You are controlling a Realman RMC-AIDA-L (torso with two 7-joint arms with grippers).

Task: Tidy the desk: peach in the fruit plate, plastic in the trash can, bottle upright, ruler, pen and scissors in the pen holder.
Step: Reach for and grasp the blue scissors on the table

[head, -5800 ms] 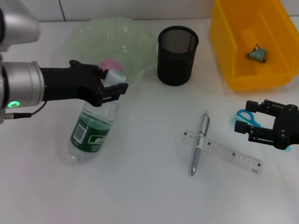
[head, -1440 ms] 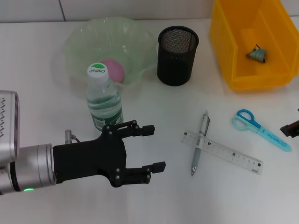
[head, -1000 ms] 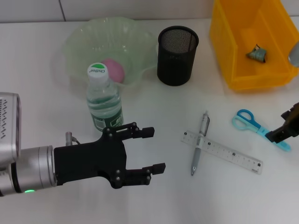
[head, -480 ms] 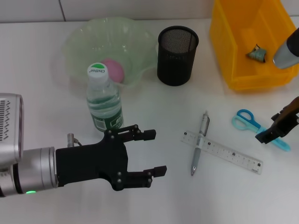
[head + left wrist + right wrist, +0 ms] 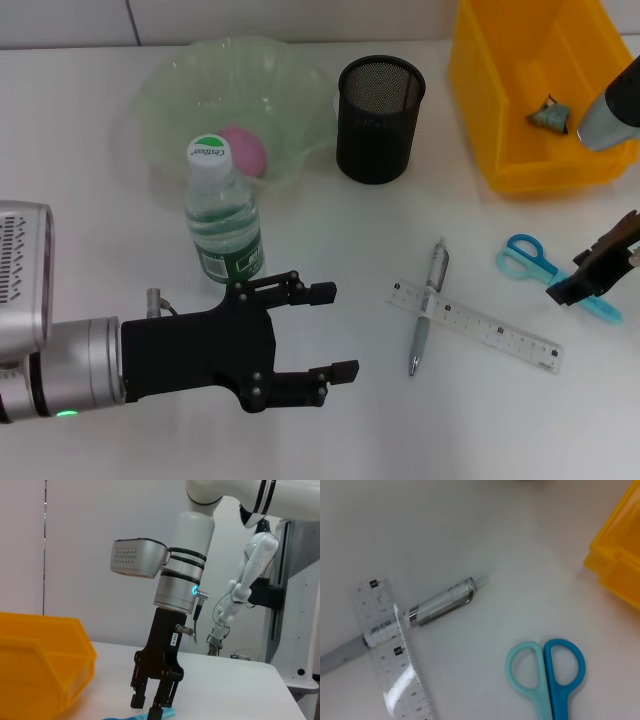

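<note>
The clear bottle [image 5: 222, 215] stands upright in front of the green fruit plate [image 5: 180, 80], which holds the pink peach [image 5: 242, 150]. My left gripper [image 5: 332, 332] is open and empty, just in front of the bottle. The blue scissors [image 5: 540, 264] lie at the right. My right gripper [image 5: 592, 272] is over their blade end, fingers apart, and shows in the left wrist view [image 5: 149, 702]. The pen [image 5: 426, 305] lies across the clear ruler [image 5: 476, 326]. The black mesh pen holder [image 5: 380, 118] is empty. The crumpled plastic [image 5: 550, 113] lies in the yellow trash can [image 5: 500, 150].
The right wrist view shows the scissors' handles [image 5: 545, 670], the pen [image 5: 445, 602], the ruler [image 5: 395, 670] and a corner of the yellow bin [image 5: 620, 560]. White table [image 5: 330, 430] lies along the near edge.
My right gripper has come in from the right edge and settled over the scissors' blade end. My left gripper has moved well toward the near edge, away from the upright bottle.
</note>
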